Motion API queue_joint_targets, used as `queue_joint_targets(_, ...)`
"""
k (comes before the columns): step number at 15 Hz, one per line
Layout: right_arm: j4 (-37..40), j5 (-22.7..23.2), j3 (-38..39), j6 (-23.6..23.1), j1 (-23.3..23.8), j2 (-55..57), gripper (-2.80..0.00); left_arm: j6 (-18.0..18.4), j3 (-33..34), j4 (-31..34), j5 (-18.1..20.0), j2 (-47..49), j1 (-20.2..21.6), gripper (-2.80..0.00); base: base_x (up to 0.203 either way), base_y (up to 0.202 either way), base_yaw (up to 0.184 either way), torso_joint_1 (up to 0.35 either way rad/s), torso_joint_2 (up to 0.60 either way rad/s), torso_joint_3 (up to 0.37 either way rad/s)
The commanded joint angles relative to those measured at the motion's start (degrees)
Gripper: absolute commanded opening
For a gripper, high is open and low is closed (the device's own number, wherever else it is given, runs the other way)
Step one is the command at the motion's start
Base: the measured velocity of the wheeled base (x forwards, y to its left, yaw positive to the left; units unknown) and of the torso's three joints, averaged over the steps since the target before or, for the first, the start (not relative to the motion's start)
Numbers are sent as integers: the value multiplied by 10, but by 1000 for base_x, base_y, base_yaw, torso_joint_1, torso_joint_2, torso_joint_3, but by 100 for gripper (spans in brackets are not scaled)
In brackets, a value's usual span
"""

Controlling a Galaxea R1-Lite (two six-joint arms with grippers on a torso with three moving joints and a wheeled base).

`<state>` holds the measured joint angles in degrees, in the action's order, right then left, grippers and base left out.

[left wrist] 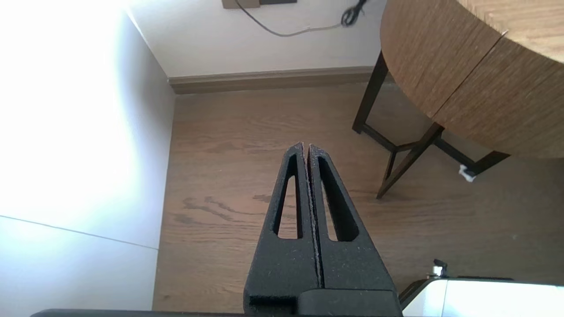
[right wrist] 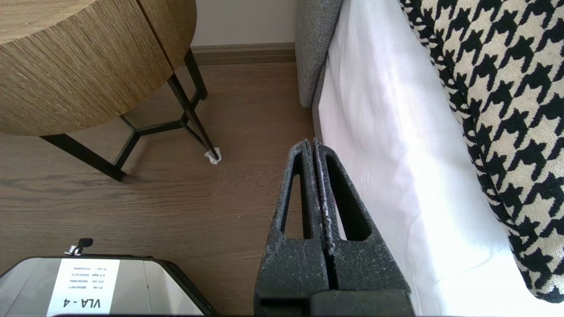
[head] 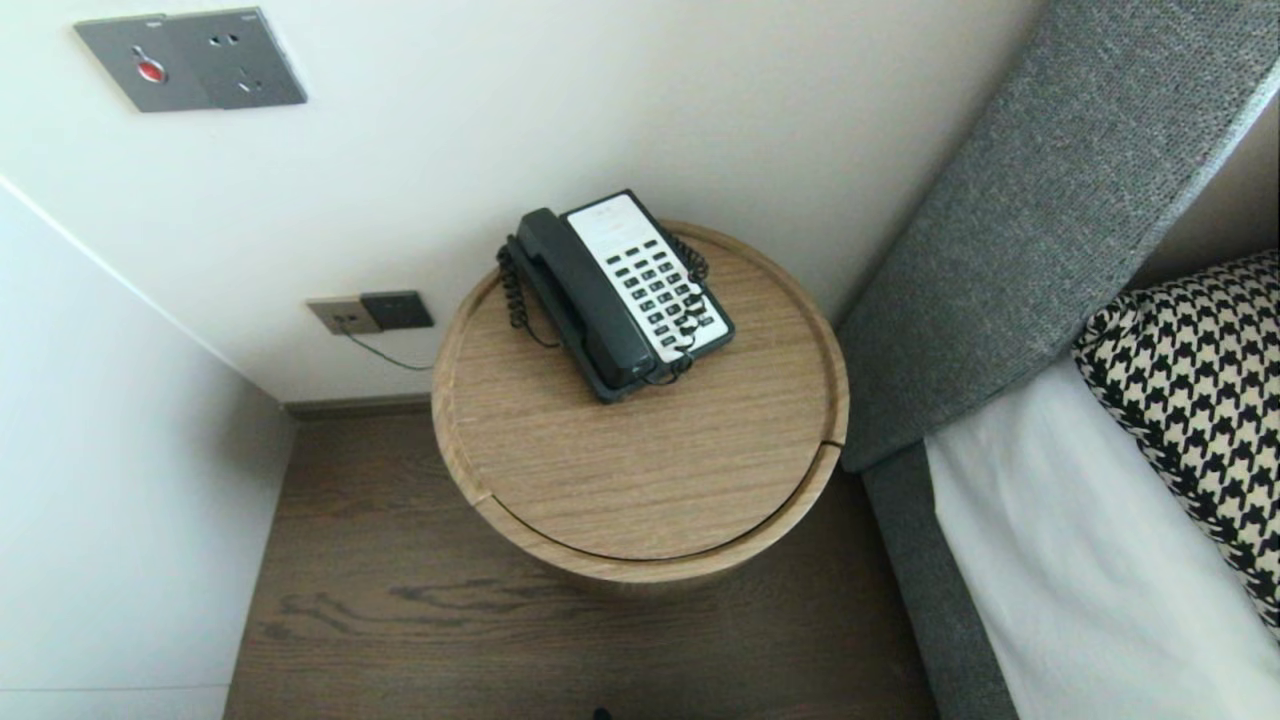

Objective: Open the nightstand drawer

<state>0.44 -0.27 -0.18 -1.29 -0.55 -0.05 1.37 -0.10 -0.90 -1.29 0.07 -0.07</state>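
The left end effector (left wrist: pixel 307 145) hung low over the wooden floor (left wrist: pixel 220 132), its two fingers pressed flat together and holding nothing. The right end effector (right wrist: pixel 310 141) was likewise fully closed and empty, poised above the floor just beside the edge of the one bed (right wrist: pixel 387 154). Neither of the two touched anything, and neither showed in the head view.

Between them, and higher, stood one round wooden surface (head: pixel 620 480) on thin black legs (left wrist: pixel 410 154). One small white scrap (right wrist: pixel 213 157) lay at the foot of one leg. One corner of the robot's base (right wrist: pixel 83 281), bearing a single white label, lay beside the right end effector.

On the surface sat one telephone (head: pixel 650 290), toward the wall side and well apart from both end effectors. Its one black handset (head: pixel 585 300) lay in the cradle, and one coiled cord (head: pixel 515 290) showed on both sides of the body.

On the wall were two small plates near the skirting, one beige (head: pixel 342 316) and one dark (head: pixel 398 309), with one thin cable (head: pixel 385 355) leaving the beige one. Higher up was one grey panel (head: pixel 190 58) with one red button (head: pixel 150 70).

On the robot's right rose one grey headboard (head: pixel 1040 220), and one houndstooth pillow (head: pixel 1190 400) lay on the bed.
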Motion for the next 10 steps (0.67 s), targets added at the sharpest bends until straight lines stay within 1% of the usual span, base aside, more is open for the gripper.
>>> queue_joint_targets(1, 0, 0, 0, 0, 0, -4, -280, -7, 1, 0, 2, -1, 0, -280, 0, 0, 0, 0, 0, 0)
queue_joint_targets(10, 0, 0, 0, 0, 0, -4, -280, -10, 1, 0, 1, -1, -1, -280, 0, 0, 0, 0, 0, 0)
